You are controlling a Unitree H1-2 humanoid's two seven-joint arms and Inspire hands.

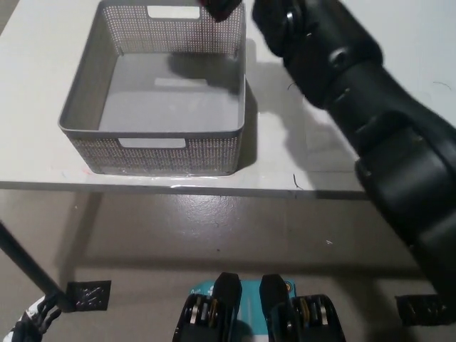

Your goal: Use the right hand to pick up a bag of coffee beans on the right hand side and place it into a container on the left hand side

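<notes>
The grey mesh basket [153, 132] stands on the left part of the white table [320, 164], with nothing inside it. My black right arm reaches from the lower right across the table to the top middle. The right hand [274, 20] is cut by the picture's top edge, just right of the basket's far right corner. It is shut on the bag of coffee beans [222, 7]; only a dark corner of the bag shows, hanging above the basket's far rim. The bag casts a shadow on the basket's floor. My white left hand [32, 324] rests open at the bottom left, below the table.
The table's front edge runs across the middle of the picture, with grey floor below it. A dark table leg [21, 260] slants down at the lower left to a black foot plate [89, 293]. Small dark marks lie on the table right of the basket.
</notes>
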